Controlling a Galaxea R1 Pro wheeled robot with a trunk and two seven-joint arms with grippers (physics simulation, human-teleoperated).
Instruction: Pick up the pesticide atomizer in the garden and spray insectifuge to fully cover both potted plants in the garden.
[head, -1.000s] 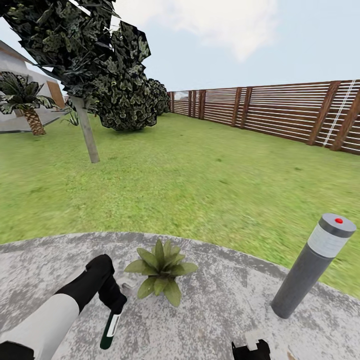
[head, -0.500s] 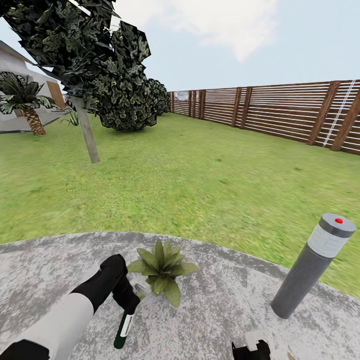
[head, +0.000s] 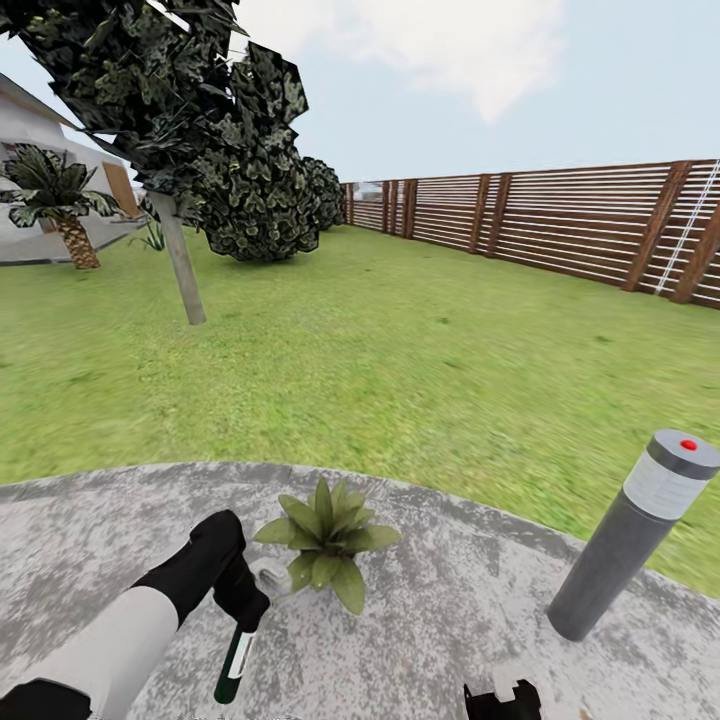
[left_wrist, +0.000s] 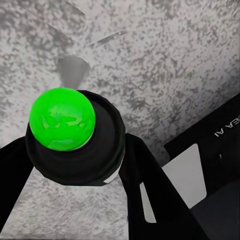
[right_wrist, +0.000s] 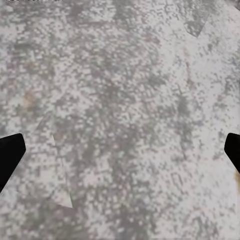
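2 fingers (left_wrist: 145, 185) around pesticide atomizer (left_wrist: 62, 119).

Patio (head: 450, 610) rough mottled stone; fence (head: 560, 220) slatted wood; atomizer tip (left_wrist: 62, 119) glossy green.

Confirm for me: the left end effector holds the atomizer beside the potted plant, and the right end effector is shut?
Not quite. The right end effector is open: the right wrist view shows its fingertips far apart over bare patio. The rest holds: the left end effector grips the atomizer beside the potted plant.
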